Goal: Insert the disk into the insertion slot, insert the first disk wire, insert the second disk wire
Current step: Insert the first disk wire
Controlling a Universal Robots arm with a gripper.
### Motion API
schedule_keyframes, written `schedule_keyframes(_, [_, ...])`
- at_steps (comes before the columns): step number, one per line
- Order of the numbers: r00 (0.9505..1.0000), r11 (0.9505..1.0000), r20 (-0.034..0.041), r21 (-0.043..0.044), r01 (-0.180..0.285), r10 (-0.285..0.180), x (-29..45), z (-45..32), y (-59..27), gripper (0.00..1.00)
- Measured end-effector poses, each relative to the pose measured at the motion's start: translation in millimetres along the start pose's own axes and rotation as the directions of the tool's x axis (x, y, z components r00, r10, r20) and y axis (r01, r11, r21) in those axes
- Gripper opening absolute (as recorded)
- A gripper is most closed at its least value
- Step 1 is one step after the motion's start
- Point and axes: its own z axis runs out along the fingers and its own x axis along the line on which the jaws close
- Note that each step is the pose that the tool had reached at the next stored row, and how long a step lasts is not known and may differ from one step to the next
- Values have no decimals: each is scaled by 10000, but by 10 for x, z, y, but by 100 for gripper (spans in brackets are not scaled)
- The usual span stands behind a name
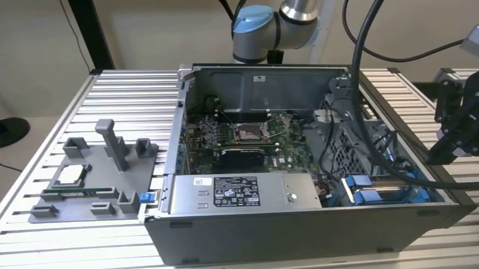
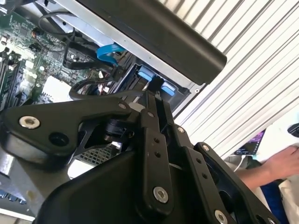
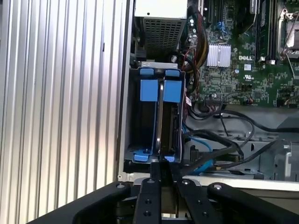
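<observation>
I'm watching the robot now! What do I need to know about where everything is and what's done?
The gripper hangs at one end of the insertion slot, right by the blue frame.
The disk stands on edge in that frame, inside the insertion slot.
Done: the disk looks inserted.
Left: both disk wires. A blue cable and black cables lie beside the slot, and I cannot tell whether any is plugged into the disk.
</observation>
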Motion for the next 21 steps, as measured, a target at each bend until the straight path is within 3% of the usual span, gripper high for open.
schedule_keyframes(4, [10000,10000,16,-81,-16,16,25,11,-10,0])
schedule_keyframes(8, [9999,10000,128,8,-3,3,31,45,150,0])
schedule_keyframes(10, [9997,10000,258,75,10,-12,33,62,221,0])
schedule_keyframes(13, [9985,9998,551,185,36,-46,31,84,315,0])
schedule_keyframes(15, [9975,9995,710,305,48,-70,30,98,366,0])
schedule_keyframes(18, [9968,9983,789,576,51,-97,40,118,406,0])
schedule_keyframes(19, [9969,9980,785,625,51,-100,41,133,410,0])
schedule_keyframes(21, [9968,9980,788,637,52,-103,41,170,408,0])
